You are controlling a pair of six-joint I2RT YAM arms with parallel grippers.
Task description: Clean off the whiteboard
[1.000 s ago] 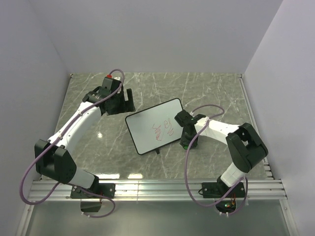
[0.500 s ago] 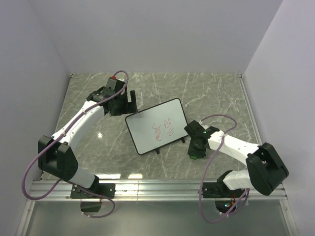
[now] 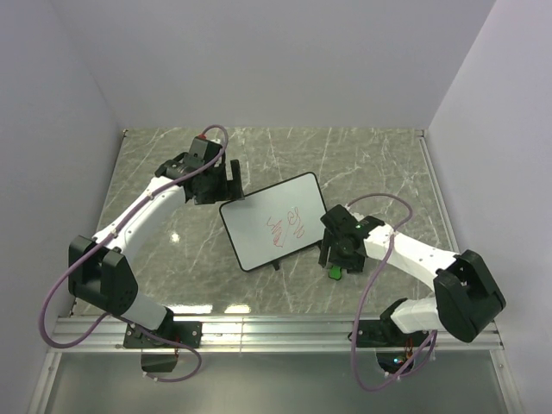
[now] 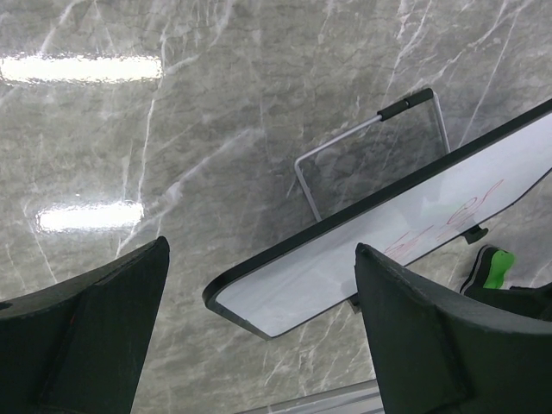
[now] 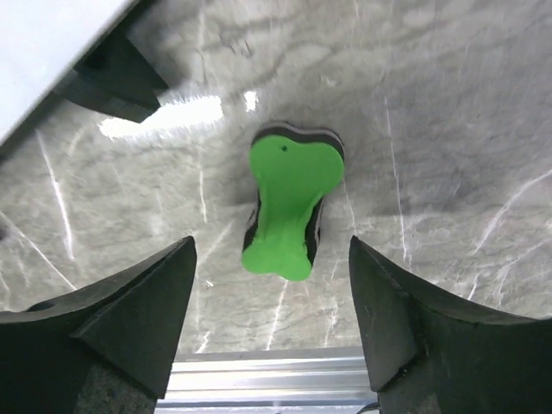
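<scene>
Top external — right gripper [image 3: 333, 262] shifted slightly away from whiteboard [image 3: 257, 231], jaws apart over eraser [image 3: 334, 273].

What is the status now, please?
Left gripper open, by whiteboard corner. Right gripper open over green eraser. Red scribbles not erased. Nothing in the way.

Left gripper [image 4: 260, 257] is holding its fingers [image 4: 95, 328] wide apart at 7 and 5 o'clock. Whiteboard [image 4: 405, 228] is sitting tilted from centre toward 3 o'clock, showing red scribbles, with wire stand [image 4: 362, 138] behind it. Green eraser [image 4: 492, 267] is lying at 4 o'clock on marble table [image 4: 172, 129].
</scene>
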